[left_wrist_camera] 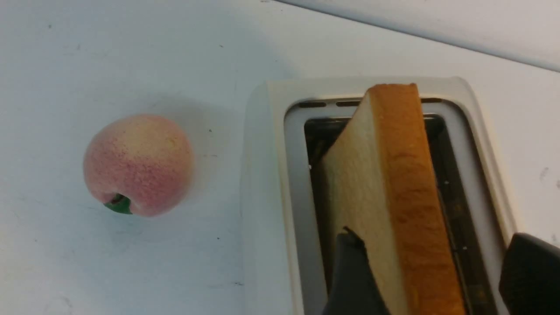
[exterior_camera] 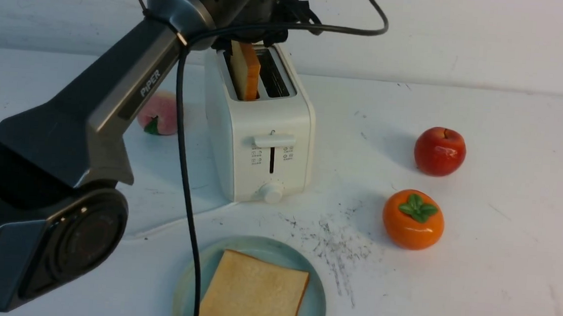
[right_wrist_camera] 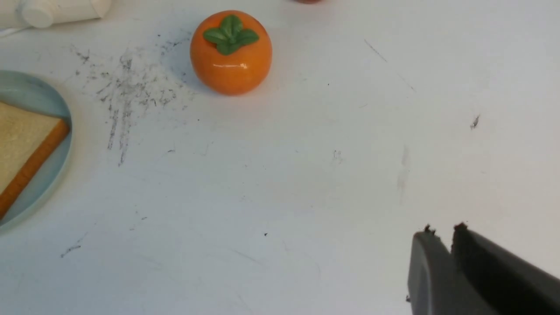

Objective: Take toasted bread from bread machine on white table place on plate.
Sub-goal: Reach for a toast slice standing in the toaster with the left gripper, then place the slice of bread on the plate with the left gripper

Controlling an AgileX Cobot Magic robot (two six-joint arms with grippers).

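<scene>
The white bread machine (exterior_camera: 264, 127) stands on the white table (exterior_camera: 475, 290). One toasted bread slice (exterior_camera: 248, 71) stands upright in its left slot, sticking out of the top. My left gripper (exterior_camera: 248, 41) is open just above it. In the left wrist view the gripper (left_wrist_camera: 433, 236) straddles the slice (left_wrist_camera: 393, 175): one finger lies by its pale face, the other is well clear of the crust. A second slice (exterior_camera: 252, 295) lies flat on the blue-green plate (exterior_camera: 317, 289) near the front edge. My right gripper (right_wrist_camera: 442, 228) is shut and empty over bare table.
A pink peach (exterior_camera: 161, 112) lies left of the toaster. A red apple (exterior_camera: 439, 150) and an orange persimmon (exterior_camera: 413, 219) sit to its right. Grey scratch marks (exterior_camera: 340, 241) lie beside the plate. My left arm's black cable (exterior_camera: 187, 196) hangs across the plate.
</scene>
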